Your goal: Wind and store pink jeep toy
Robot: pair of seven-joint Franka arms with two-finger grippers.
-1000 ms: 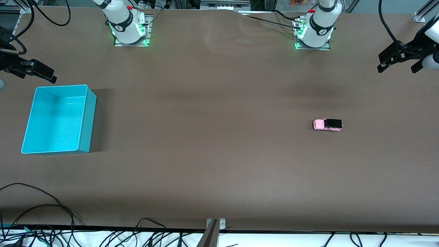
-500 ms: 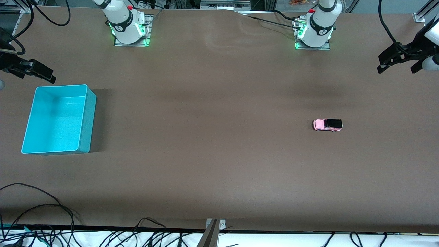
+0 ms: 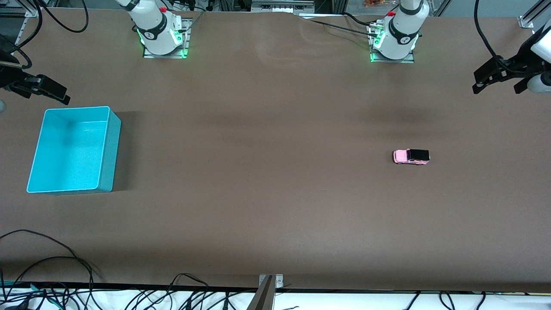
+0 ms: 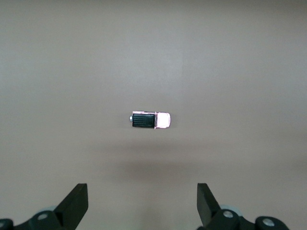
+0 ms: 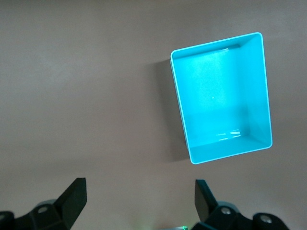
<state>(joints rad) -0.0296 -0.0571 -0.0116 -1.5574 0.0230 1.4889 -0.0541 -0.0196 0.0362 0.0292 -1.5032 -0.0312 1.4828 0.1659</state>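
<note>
The pink jeep toy, light pink with a black roof, stands on the brown table toward the left arm's end. It also shows in the left wrist view. My left gripper is open and empty, high in the air over the table's edge at the left arm's end, apart from the jeep. My right gripper is open and empty, up in the air next to the turquoise bin, and also shows in the right wrist view. The bin is empty.
Both arm bases stand along the table's back edge. Loose black cables lie at the table's front edge, with a metal bracket at the middle of that edge.
Both grippers have drifted very slightly while staying open. The jeep and the bin have not moved.
</note>
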